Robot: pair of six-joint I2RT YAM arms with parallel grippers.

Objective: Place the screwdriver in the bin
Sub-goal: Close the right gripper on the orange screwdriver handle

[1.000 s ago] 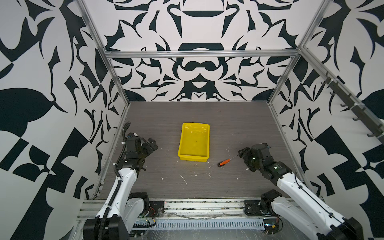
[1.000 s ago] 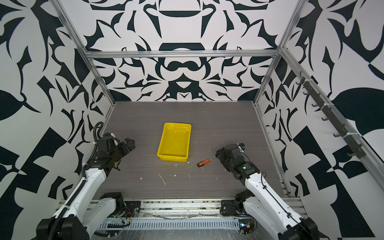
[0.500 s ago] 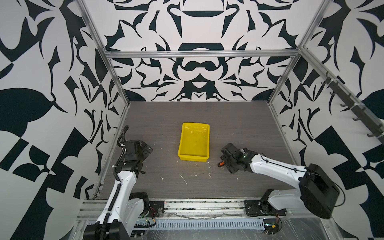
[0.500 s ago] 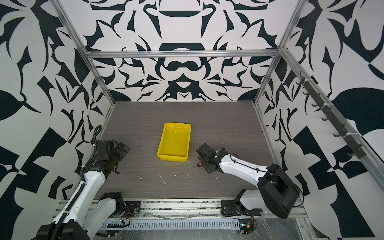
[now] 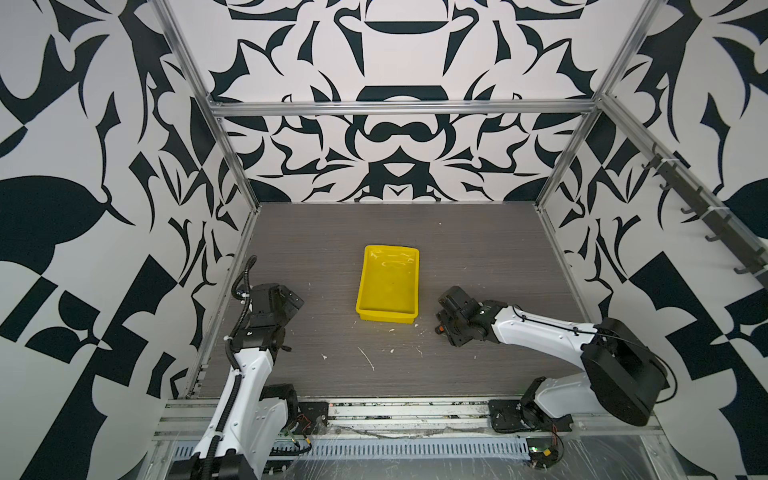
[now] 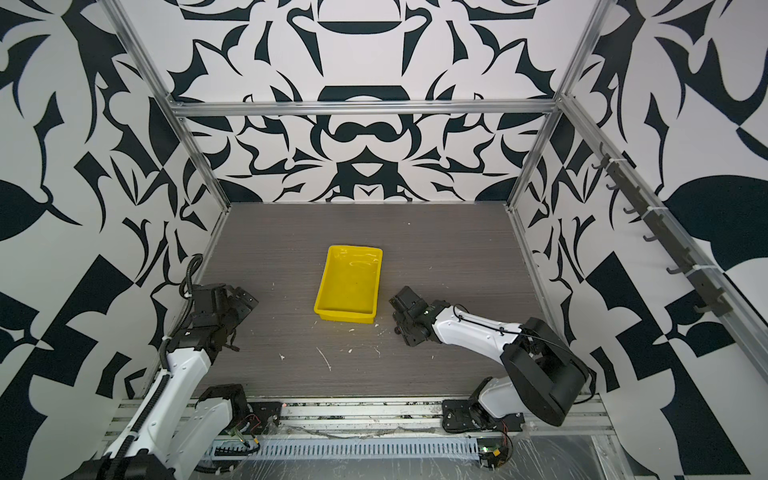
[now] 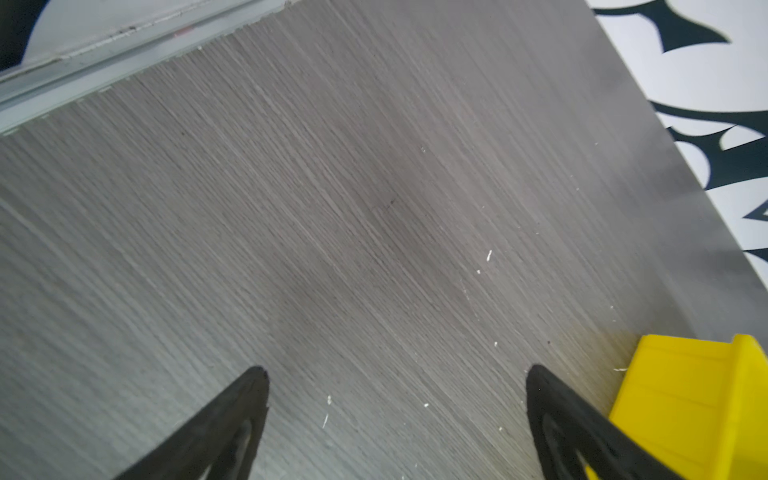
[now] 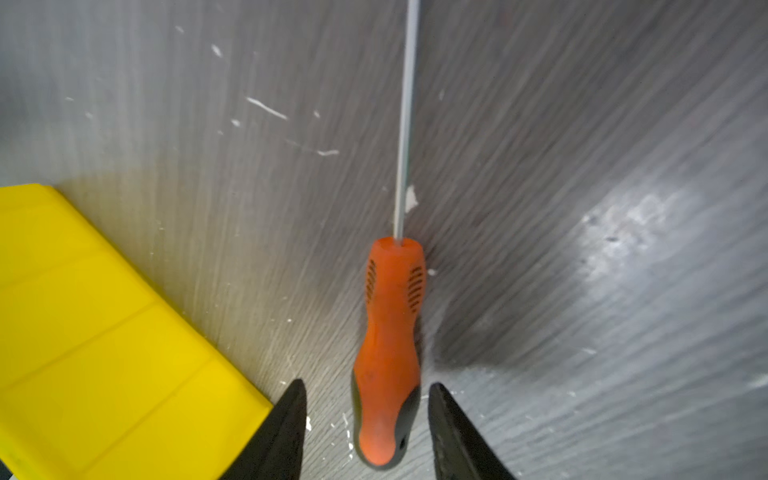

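Screwdriver [image 8: 388, 353] lay flat on the table [image 8: 582, 166] just beside the near right corner of the bin [image 8: 104, 332], its long axis in line with the right gripper [image 8: 366, 386], whose parted jaws straddled the handle's butt without touching, the open left gripper [image 7: 397, 370] well beyond the bin.

light: bright, even | glare: tabletop [image 8: 623, 232] sheen | blur: wrist edges, perhaps motion
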